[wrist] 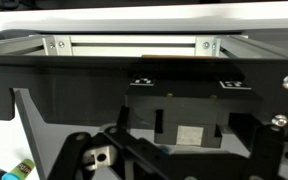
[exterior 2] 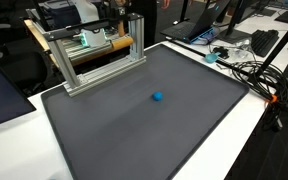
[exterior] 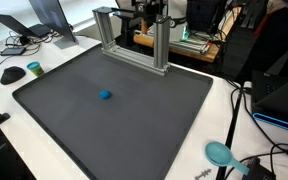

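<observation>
A small blue object lies alone near the middle of a dark grey mat; it shows in both exterior views, on the mat. My gripper is high at the back, above and behind an aluminium frame, far from the blue object; it also shows at the top edge of an exterior view. In the wrist view the gripper shows dark finger links far apart at the lower corners, with a dark block in view between them. The frame spans the top of the wrist view.
The aluminium frame stands along the mat's back edge. A teal round tool and cables lie on the white table beside the mat. A mouse, a laptop and more cables sit off the mat.
</observation>
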Robot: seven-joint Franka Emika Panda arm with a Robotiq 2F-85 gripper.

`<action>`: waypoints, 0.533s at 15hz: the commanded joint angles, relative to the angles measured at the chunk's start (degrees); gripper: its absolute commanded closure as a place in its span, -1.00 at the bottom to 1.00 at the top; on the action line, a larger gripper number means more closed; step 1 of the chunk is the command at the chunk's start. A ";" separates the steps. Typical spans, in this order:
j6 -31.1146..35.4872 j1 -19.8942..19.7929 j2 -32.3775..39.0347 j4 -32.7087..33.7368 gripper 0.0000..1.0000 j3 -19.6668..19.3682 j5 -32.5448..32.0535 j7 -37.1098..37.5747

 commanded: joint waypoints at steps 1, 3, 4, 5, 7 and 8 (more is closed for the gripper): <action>1.27 0.82 0.75 -0.16 -1.00 -1.25 1.50 -1.56; 1.37 0.81 0.87 -0.23 -1.00 -1.37 1.64 -1.54; 1.24 0.73 0.96 -0.22 -1.00 -1.36 1.63 -1.40; 1.08 0.74 1.02 -0.18 -0.96 -1.48 1.76 -1.46; 0.62 0.62 1.04 -0.05 -0.46 -1.48 1.79 -1.22; 0.30 0.66 1.02 0.05 -0.39 -1.57 1.91 -1.35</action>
